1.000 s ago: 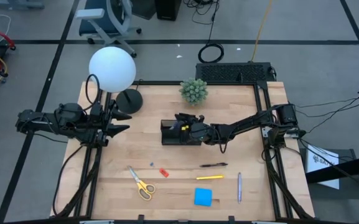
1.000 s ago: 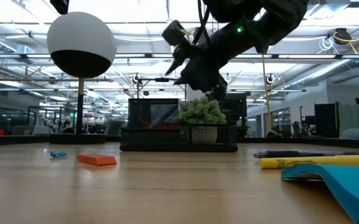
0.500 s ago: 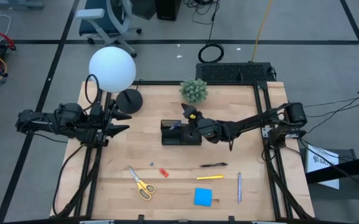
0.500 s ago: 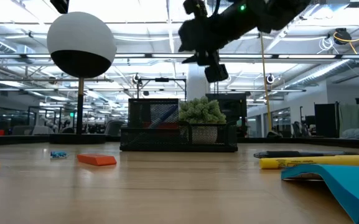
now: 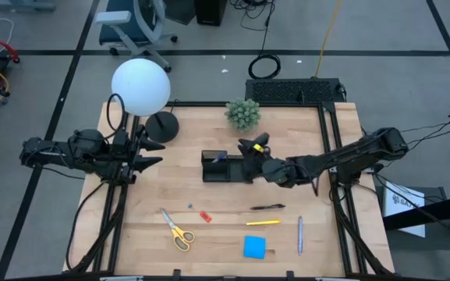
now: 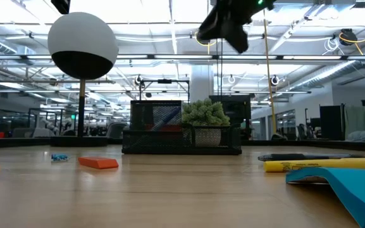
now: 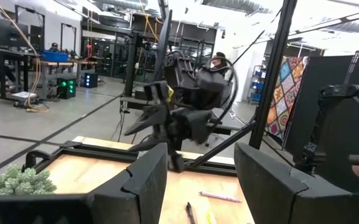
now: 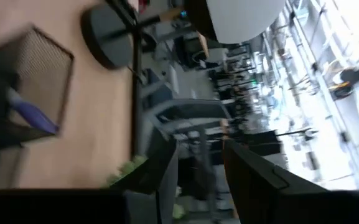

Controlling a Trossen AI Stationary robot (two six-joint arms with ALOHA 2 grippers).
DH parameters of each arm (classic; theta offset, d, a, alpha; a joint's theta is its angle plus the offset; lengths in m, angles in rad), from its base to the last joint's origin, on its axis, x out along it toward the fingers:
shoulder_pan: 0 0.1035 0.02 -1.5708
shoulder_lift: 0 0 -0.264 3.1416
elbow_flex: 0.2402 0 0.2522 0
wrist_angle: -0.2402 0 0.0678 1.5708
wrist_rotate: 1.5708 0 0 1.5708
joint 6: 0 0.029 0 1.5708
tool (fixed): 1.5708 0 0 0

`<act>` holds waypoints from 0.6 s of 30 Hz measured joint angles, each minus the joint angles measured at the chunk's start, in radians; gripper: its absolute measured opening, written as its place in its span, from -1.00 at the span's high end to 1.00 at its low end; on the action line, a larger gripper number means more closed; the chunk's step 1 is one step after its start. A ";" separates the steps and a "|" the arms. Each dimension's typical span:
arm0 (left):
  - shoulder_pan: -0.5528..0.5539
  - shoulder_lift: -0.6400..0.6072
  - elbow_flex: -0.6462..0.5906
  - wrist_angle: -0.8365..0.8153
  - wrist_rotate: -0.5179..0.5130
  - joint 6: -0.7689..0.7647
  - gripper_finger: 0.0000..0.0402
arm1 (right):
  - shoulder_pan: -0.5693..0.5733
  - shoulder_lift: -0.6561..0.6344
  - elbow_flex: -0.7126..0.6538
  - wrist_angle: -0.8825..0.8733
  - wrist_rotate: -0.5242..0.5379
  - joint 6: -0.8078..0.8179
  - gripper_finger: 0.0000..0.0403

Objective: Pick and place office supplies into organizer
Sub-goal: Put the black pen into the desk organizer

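The right gripper (image 5: pixel 249 147) hangs above the table just beside the organizer (image 5: pixel 226 167), on the side toward the plant (image 5: pixel 242 114). Its 2 fingers (image 8: pixel 160 177) stand apart with nothing between them. The left gripper (image 5: pixel 150 154) waits at the table's left edge beside the lamp base (image 5: pixel 161 126), its fingers (image 7: pixel 139 180) also parted and empty.

Governing relation: every loose supply lies on the far side of the organizer from the right fingertips, toward the front edge of the table. The nearest is the black pen (image 5: pixel 267 208), well apart from the fingertips, with its long axis running across the table, roughly parallel to the organizer's long side. The right arm is judged nearer to the pens. The scissors (image 5: pixel 178 230) lie about as near to the left arm.

Count of items on the table:
- 1 black pen.
- 1 yellow marker (image 5: pixel 262 222), just past the black pen and parallel to it.
- 1 blue-grey pen (image 5: pixel 300 235), its long axis turned crosswise to the other 2.
- 1 blue sticky-note pad (image 5: pixel 254 247), farthest from the fingertips.
- 1 pair of yellow-handled scissors.
- 1 small red piece (image 5: pixel 205 216) and 1 small blue piece (image 5: pixel 191 207), near the scissors.

Inside the organizer, 1 purple-blue pen (image 8: pixel 33 112) leans in the mesh compartment.

Judgement: a grasp on the black pen calls for the fingers to close across its long axis.
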 joint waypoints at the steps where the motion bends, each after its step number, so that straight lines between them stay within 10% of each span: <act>1: 0.000 0.000 0.000 0.000 0.000 0.000 0.05 | 0.014 -0.011 0.000 -0.018 0.000 0.046 0.40; 11: 0.000 0.000 0.000 0.000 -0.001 0.002 0.05 | 0.116 -0.047 0.000 -0.182 -0.016 0.452 0.41; 18: 0.000 0.000 0.000 0.000 -0.001 0.002 0.05 | 0.127 -0.047 0.000 -0.254 -0.228 0.739 0.41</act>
